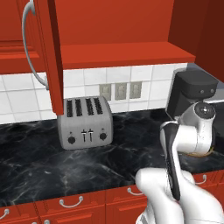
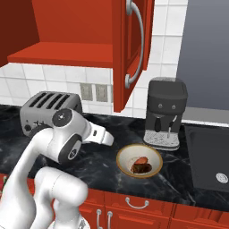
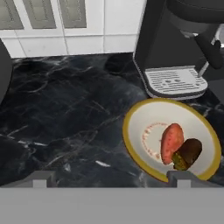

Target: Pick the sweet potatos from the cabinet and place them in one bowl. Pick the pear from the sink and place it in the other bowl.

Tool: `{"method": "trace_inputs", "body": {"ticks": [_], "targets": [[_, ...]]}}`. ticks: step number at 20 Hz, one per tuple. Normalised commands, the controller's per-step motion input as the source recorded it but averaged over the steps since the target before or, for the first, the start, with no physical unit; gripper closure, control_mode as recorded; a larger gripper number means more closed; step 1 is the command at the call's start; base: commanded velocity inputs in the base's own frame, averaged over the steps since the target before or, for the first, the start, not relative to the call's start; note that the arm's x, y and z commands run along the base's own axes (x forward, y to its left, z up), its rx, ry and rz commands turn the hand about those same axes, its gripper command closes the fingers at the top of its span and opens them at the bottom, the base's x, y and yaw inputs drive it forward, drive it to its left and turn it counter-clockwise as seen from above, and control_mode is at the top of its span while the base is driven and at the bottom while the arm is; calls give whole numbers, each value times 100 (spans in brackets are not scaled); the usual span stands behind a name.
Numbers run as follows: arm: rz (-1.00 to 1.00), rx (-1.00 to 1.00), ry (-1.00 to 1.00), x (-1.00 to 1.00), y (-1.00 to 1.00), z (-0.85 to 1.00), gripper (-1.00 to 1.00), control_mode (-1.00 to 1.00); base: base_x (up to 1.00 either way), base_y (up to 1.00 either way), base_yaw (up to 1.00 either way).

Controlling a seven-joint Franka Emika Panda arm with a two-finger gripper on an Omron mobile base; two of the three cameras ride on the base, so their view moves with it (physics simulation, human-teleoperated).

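Observation:
Both sweet potatos lie together in the cream bowl point(image 3: 141, 127) with the tan-orange rim: the oblong reddish-orange one point(image 3: 171, 142) and the dark brown one point(image 3: 190, 152) touching it. From the right base camera the bowl point(image 2: 129, 156) sits in front of the coffee machine, tubers point(image 2: 142, 164) inside. My gripper point(image 3: 111, 178) hovers above the counter just left of the bowl, open, nothing between its fingertips point(image 3: 40, 178). The red cabinet door point(image 2: 127, 44) stands open over a bare shelf point(image 1: 127, 54). One black sink basin point(image 2: 210, 152) shows at the right. The pear is out of view.
A black coffee machine point(image 2: 165, 112) stands right behind the bowl, its drip tray point(image 3: 175, 83) close to the rim. A silver toaster point(image 1: 85, 122) sits to the left under the open door edge point(image 1: 54, 65). Red drawer fronts point(image 2: 134, 205) run below the marble counter.

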Motion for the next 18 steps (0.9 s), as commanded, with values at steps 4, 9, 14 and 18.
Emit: {"method": "trace_inputs", "body": {"ticks": [4, 9, 14, 18], "targets": [[12, 0, -8, -62, 26, 34, -100, -100, 0, 0, 0], [3, 0, -24, -82, 10, 26, -100, -100, 0, 0, 0], [-1, 0, -15, -72, 22, 29, -100, -100, 0, 0, 0], [-11, 0, -3, -47, 35, 6, -100, -100, 0, 0, 0]]}}
